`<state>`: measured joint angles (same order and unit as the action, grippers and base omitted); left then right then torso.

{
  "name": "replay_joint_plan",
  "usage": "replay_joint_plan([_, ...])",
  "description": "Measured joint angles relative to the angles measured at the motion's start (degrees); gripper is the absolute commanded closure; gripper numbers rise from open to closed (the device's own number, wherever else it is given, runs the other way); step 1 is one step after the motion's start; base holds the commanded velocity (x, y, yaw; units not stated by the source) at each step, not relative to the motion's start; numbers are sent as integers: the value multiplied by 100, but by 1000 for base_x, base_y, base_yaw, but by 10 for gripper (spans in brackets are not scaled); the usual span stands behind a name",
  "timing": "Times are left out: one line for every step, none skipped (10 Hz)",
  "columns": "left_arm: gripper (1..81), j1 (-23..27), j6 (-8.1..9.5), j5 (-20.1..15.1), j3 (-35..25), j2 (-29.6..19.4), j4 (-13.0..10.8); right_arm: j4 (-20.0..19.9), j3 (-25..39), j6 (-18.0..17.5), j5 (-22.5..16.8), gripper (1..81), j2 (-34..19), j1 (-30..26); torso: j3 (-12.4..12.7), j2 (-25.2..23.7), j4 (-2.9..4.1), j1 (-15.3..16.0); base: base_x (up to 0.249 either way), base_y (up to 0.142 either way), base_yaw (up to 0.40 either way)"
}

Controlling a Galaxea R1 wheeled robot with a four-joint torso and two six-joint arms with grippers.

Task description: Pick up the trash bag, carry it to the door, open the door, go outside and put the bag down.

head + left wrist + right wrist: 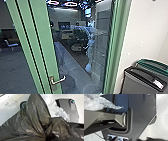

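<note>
Presently, the dark plastic trash bag point(36, 112) is showing in the left wrist view, where its film is bunching into a tight gather above a pale floor point(11, 112). Crinkled clear plastic point(63, 114) is appearing just beside it. Whether the left claw or the right claw is standing wide, narrow or gripping the bag, I am not able to tell. In the head view, a green-framed glass door point(43, 42) is bearing a metal lever handle point(59, 80). Near a white wall point(143, 27), a black-rimmed grey bin point(137, 83) is standing before a green-rimmed bin point(152, 65).
</note>
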<state>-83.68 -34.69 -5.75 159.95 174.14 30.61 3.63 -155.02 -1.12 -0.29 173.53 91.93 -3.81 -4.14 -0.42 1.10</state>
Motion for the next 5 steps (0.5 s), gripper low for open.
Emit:
replay_joint_plan([811,0,0,20,-168,-71,0,-2,176,2,-17,10,-85,13,0,0,0,0,0,0,308])
replay_joint_plan([811,-22,0,17,-391,-168,0,-6,430,2,-11,10,-208,10,0,0,0,0,0,0,308])
replay_joint_plan([811,-34,0,22,-592,-289,0,-11,691,2,-11,10,-350,13,0,0,0,0,0,0,308])
replay_joint_plan([811,-59,-2,22,-714,-391,0,-13,879,2,-15,10,-477,13,0,0,0,0,0,0,308])
replay_joint_plan([811,-80,-9,24,-741,-435,0,-13,942,2,-15,10,-542,16,0,0,0,0,0,0,310])
